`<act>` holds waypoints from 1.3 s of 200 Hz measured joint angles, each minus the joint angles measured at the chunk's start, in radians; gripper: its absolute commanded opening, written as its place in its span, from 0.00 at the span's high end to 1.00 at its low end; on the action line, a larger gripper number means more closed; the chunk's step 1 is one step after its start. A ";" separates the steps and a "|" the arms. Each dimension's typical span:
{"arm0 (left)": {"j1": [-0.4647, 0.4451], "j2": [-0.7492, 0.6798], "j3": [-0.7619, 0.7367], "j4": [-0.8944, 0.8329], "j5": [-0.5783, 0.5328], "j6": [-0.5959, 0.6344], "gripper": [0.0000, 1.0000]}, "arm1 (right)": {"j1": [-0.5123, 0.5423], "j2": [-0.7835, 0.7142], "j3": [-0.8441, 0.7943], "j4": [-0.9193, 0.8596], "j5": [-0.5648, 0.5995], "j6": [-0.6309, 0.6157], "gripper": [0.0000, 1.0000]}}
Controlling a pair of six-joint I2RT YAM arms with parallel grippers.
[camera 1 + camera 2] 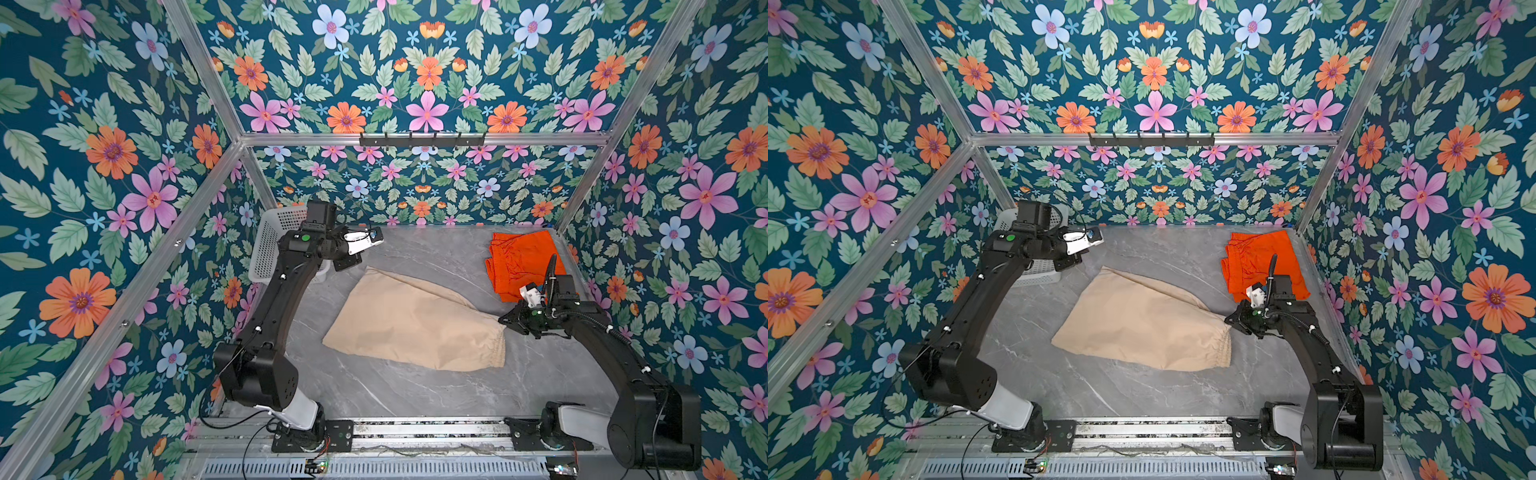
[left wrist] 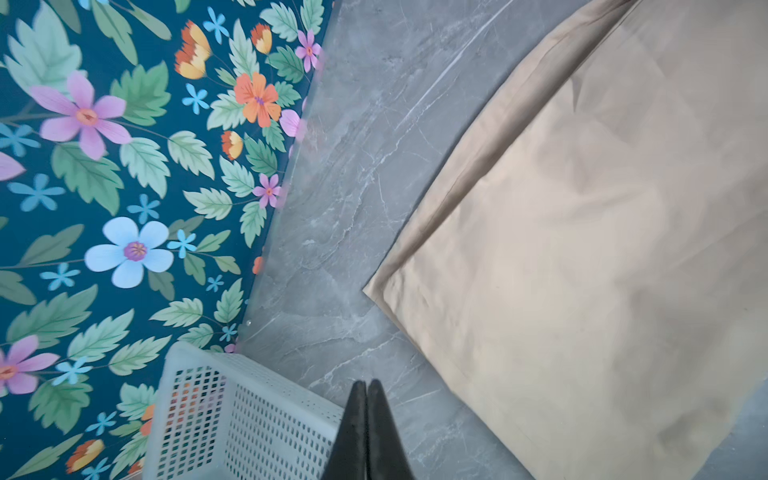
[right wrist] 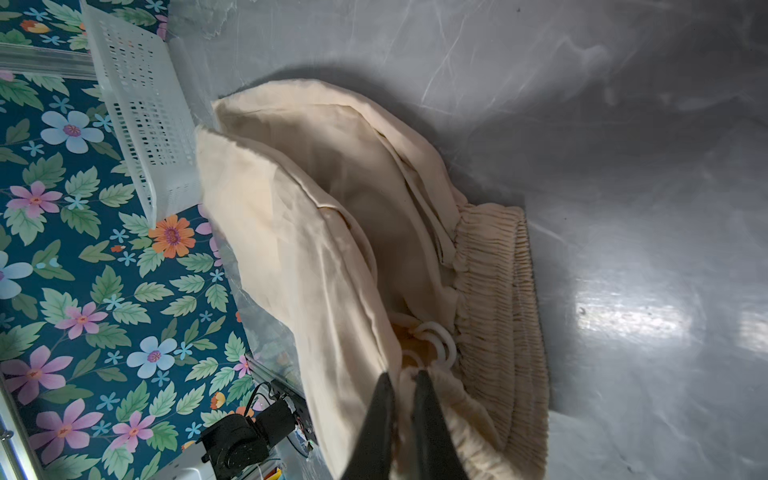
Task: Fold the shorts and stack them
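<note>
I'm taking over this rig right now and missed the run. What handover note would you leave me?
Grippers: left gripper shut and empty, above the table near the white basket; right gripper shut on the beige shorts at the elastic waistband, by the drawstring.
Things: beige shorts mid-table; orange shorts at the table's far right.
Done: the orange pair looks folded; the beige pair is folded leg over leg.
Left: finish folding the beige pair, then stack it with the orange one.
</note>
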 measured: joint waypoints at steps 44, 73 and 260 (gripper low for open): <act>0.000 -0.075 -0.137 0.041 -0.026 -0.029 0.71 | 0.001 -0.029 -0.019 0.002 -0.001 0.007 0.97; 0.001 0.037 -0.150 0.055 -0.020 -0.058 0.50 | 0.001 -0.014 -0.014 0.005 -0.005 0.010 0.95; -0.002 0.762 0.252 0.004 0.046 0.012 0.36 | 0.001 0.089 0.010 0.003 0.011 0.002 0.93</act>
